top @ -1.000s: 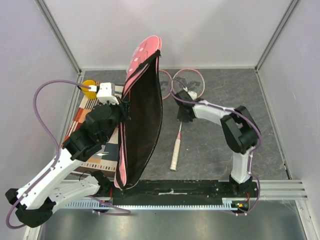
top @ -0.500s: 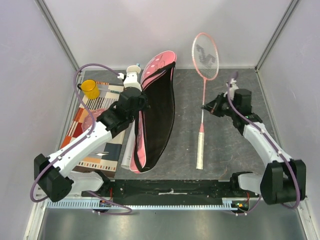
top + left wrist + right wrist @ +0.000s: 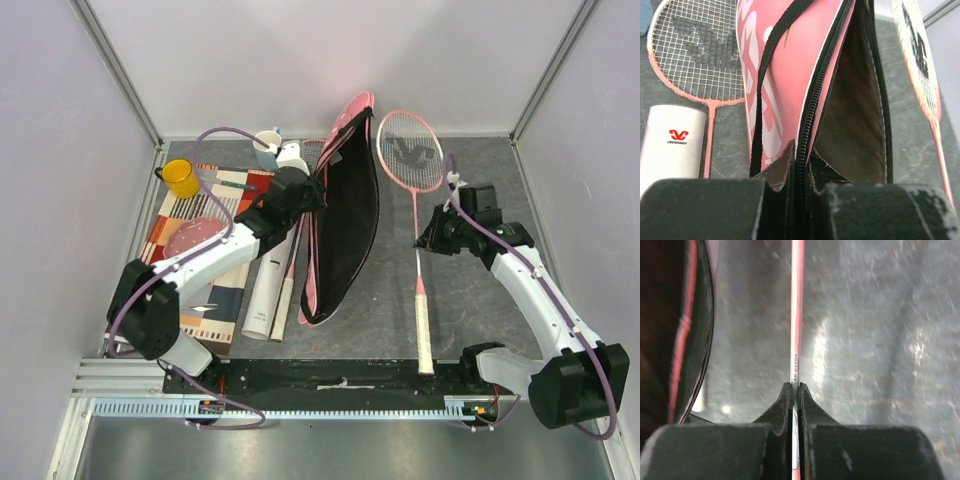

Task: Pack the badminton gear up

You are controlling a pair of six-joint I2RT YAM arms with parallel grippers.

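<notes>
The pink racket bag (image 3: 345,215) stands open on its edge, black inside facing right. My left gripper (image 3: 310,190) is shut on its zipper rim (image 3: 802,145). My right gripper (image 3: 425,238) is shut on the thin shaft (image 3: 796,315) of a pink-framed racket; its head (image 3: 410,150) lies next to the bag mouth and its white handle (image 3: 425,335) points to the front. The second racket (image 3: 285,290) and the long white tube (image 3: 262,295) lie left of the bag, also in the left wrist view (image 3: 672,140). No shuttlecocks show.
A striped mat (image 3: 185,270) with a pink plate (image 3: 188,238) lies at the left. A yellow mug (image 3: 181,178) and a blue mug (image 3: 267,148) stand at the back left. Walls close in the back and both sides.
My left arm has swung the bag right and toward the back, uncovering the tube and second racket. My right arm has brought its racket up and closer to the bag, handle toward the front.
</notes>
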